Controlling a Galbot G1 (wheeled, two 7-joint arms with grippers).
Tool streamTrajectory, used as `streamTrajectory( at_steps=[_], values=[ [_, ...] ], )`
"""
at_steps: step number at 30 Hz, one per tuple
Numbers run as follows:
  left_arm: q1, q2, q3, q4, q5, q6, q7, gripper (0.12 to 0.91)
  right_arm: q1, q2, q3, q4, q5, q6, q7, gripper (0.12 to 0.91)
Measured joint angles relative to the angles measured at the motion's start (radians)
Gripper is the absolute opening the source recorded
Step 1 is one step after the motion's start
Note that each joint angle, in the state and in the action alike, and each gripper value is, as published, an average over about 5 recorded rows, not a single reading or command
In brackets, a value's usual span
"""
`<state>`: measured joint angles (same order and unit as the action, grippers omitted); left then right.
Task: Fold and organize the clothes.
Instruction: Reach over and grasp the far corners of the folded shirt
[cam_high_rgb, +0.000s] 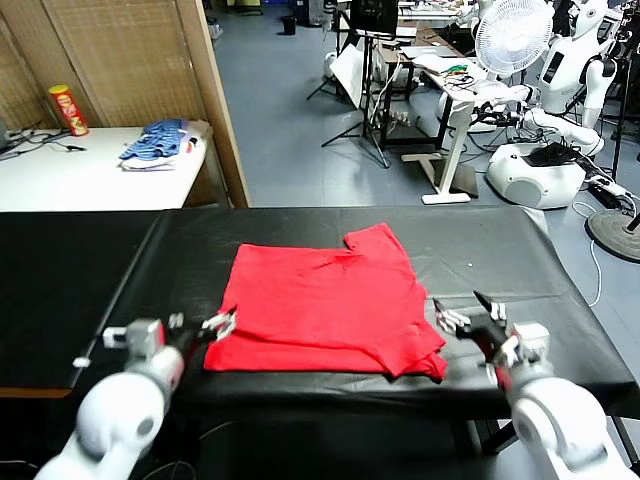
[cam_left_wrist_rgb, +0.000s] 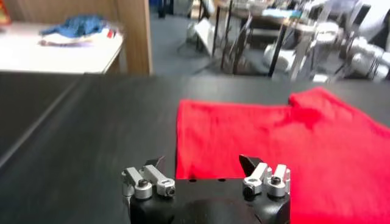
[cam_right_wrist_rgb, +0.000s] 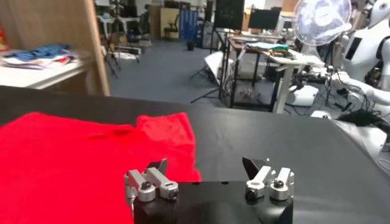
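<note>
head view is showing the red t-shirt (cam_high_rgb: 325, 308) lying folded and flat on the black worktop (cam_high_rgb: 500, 250), near the front edge, one sleeve poking out toward the far side. the left end effector (cam_high_rgb: 218, 324) is sitting just beside the shirt's near left corner, jaws spread wide and gripping nothing. the right end effector (cam_high_rgb: 468, 316) is sitting just off the shirt's near right corner, jaws also standing wide apart and empty.

left wrist view is looking past the left end effector (cam_left_wrist_rgb: 202, 163), its two fingers well apart, with the t-shirt (cam_left_wrist_rgb: 280, 152) spreading across the black cloth beyond it and nothing between the fingertips. right wrist view is showing the right end effector (cam_right_wrist_rgb: 209, 164) open the same way, the t-shirt (cam_right_wrist_rgb: 79, 158) lying off to one side, bare black worktop (cam_right_wrist_rgb: 274, 140) ahead.

off on a white side table (cam_high_rgb: 60, 175), a blue striped pile of garments (cam_high_rgb: 158, 142) is resting next to a red and yellow can (cam_high_rgb: 68, 109).
</note>
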<state>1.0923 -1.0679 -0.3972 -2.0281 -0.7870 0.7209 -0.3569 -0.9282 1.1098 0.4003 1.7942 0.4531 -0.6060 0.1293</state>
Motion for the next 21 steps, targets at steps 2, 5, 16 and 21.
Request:
streamTrajectory(
  at_steps=[2, 5, 16, 21],
  values=[
    [-0.074, -0.007, 0.032, 0.067, 0.004, -0.002, 0.014, 0.798, 0.058, 0.012, -0.034, -0.069, 0.0, 0.0, -0.003, 0.798],
    [-0.175, -0.019, 0.075, 0.17, 0.017, -0.004, 0.035, 0.798, 0.137, 0.033, -0.078, -0.169, 0.003, -0.002, -0.018, 0.798],
    [-0.43, -0.066, 0.172, 0.534, 0.083, -0.013, 0.134, 0.798, 0.337, 0.111, -0.153, -0.46, 0.033, -0.013, -0.065, 0.798],
    [-0.493, -0.093, 0.178, 0.653, 0.087, -0.015, 0.163, 0.798, 0.385, 0.14, -0.167, -0.546, 0.031, -0.011, -0.084, 0.798]
  ],
)
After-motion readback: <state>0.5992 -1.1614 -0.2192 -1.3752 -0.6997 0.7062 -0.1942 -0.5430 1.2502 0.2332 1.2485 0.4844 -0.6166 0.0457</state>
